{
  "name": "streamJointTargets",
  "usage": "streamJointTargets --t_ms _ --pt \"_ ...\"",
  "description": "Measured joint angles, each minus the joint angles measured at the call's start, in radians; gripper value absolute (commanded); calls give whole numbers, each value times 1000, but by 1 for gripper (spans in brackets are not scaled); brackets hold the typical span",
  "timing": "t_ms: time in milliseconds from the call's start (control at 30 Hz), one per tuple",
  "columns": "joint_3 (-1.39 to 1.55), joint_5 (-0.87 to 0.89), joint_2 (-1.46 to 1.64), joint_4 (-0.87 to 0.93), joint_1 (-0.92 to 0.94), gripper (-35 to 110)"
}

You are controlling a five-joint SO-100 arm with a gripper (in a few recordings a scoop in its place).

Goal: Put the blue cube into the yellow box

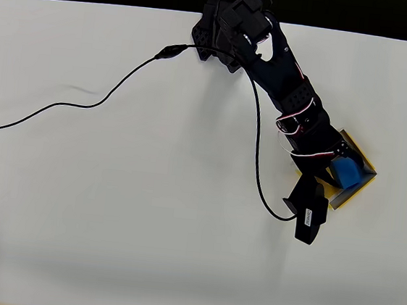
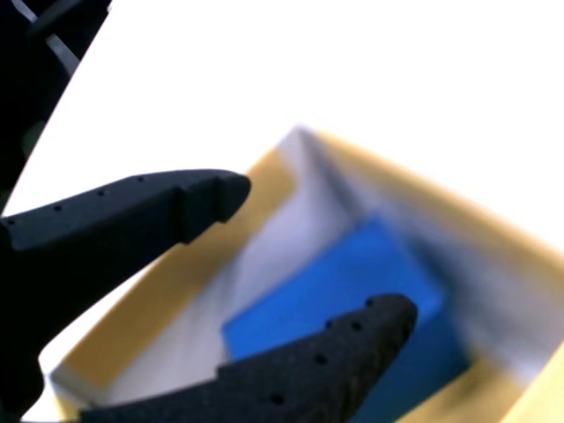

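In the overhead view the black arm (image 1: 284,81) reaches from its base at the top edge of the white table (image 1: 109,223) down and to the right, ending over the yellow box (image 1: 361,185), which sits near the table's right side, turned corner-on like a diamond. The blue cube (image 1: 345,172) lies inside the box, towards its right part, with the arm's end covering the box's upper left corner and standing right over the cube's left edge. A black cable (image 1: 85,105) trails from the left edge of the picture across the table to the arm's base, and another loops down to the black camera module (image 1: 310,216) that hangs just below and left of the box. In the wrist view the gripper (image 2: 308,256) stands part open, its two black fingers (image 2: 132,216) well apart and holding nothing. The cube (image 2: 344,282) shows through the gap between them, lying on the box's floor, with the lower finger passing in front of its near edge; whether that finger touches it cannot be told, as the picture is blurred. The box's (image 2: 264,181) yellow rim and pale inner walls surround the cube on all sides seen.
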Motion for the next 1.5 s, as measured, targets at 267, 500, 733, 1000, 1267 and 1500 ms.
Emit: streamJointTargets --t_ms 267,500,733,1000,1267,1500 --pt "-26 -77 202 77 55 23" --pt "-25 -31 413 244 249 18" --pt "140 -25 581 341 515 14" --pt "397 -28 842 457 698 11" --pt "601 -2 1051 537 818 7" --pt "749 34 1246 678 836 4"
